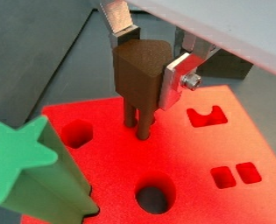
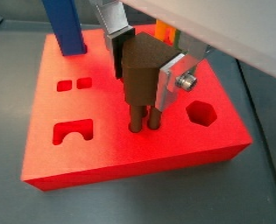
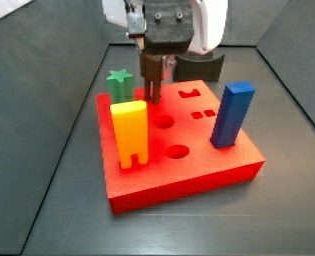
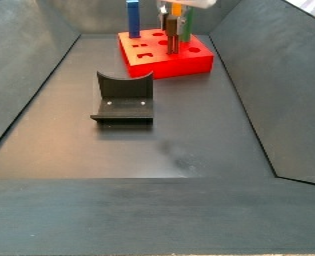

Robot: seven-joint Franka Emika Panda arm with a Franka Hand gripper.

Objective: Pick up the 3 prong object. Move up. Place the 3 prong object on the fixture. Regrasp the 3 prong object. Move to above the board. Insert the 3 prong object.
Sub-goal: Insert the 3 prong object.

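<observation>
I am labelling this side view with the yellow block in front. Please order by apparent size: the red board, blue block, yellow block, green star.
1. The red board.
2. The yellow block and blue block look alike; yellow is nearer, so unranked.
3. The green star, partly hidden.
The claw holds the 3 prong object over the board.

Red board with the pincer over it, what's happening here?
The arm's pincer is shut on the dark brown three-prong peg and holds it upright over the red board. In both wrist views the prongs reach the board's top, seemingly entering its small holes. A green star, a blue block and an orange-yellow legged block already stand in the board. The dark fixture sits apart on the floor.
</observation>
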